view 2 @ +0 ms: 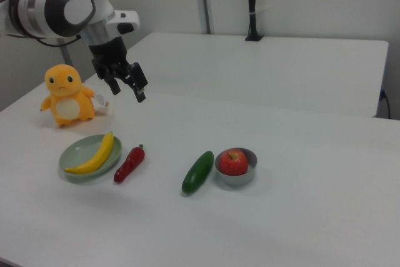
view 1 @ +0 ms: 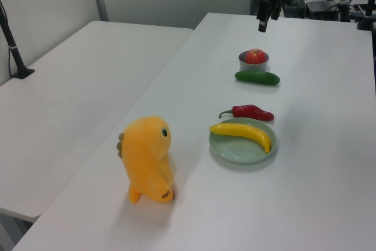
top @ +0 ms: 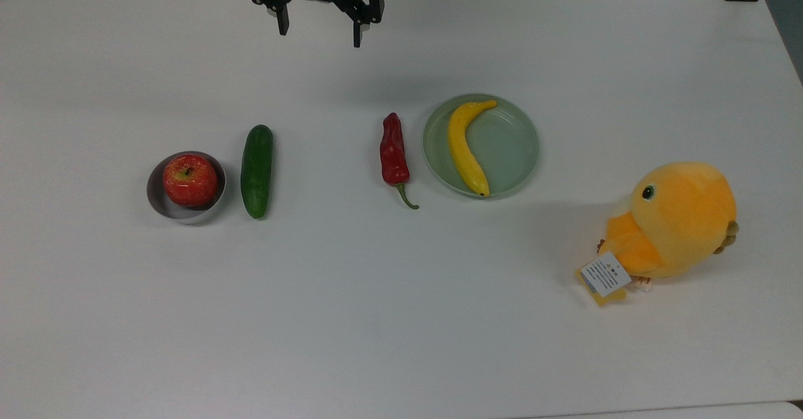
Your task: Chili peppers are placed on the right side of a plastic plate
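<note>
Judging the placing done, we see the chili pepper (top: 393, 152) just beside the plate (top: 511, 149), gripper (top: 319, 27) apart, empty.

Chili pepper (top: 393, 150) beside plate (top: 508, 149) — pincer (top: 319, 31) spread, empty.

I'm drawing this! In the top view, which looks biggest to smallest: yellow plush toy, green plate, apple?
1. Yellow plush toy
2. Green plate
3. Apple

The toy and plate clearly differ in size, so that order is sure.

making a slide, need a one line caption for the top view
Open gripper raised above the table's far edge; chili pepper lies just left of the plastic plate holding a banana.
</note>
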Controlling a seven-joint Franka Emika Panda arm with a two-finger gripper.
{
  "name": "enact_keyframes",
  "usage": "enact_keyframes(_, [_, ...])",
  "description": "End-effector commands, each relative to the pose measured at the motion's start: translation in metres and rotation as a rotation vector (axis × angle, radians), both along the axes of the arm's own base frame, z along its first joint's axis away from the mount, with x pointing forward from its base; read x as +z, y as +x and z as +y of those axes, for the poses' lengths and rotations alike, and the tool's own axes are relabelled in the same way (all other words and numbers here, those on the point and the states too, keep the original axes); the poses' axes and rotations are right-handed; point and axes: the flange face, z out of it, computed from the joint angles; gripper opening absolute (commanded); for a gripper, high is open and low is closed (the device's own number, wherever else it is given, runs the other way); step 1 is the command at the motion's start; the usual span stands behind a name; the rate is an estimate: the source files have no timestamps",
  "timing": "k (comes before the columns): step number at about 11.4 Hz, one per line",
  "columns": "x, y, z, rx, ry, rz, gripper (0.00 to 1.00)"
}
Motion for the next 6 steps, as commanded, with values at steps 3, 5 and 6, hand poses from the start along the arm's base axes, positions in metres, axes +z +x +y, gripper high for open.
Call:
enact_keyframes(3, [0.0004,-0.0101,-0.0002,0.073,0.039,0.039,1.0])
enact_keyframes(5, [-0.0008,-0.011,0.0041,0.077,0.039,0.045,1.0])
enact_keyframes(6, [-0.0026,-0.013,0.0066,0.081,0.038,0.064,1.0])
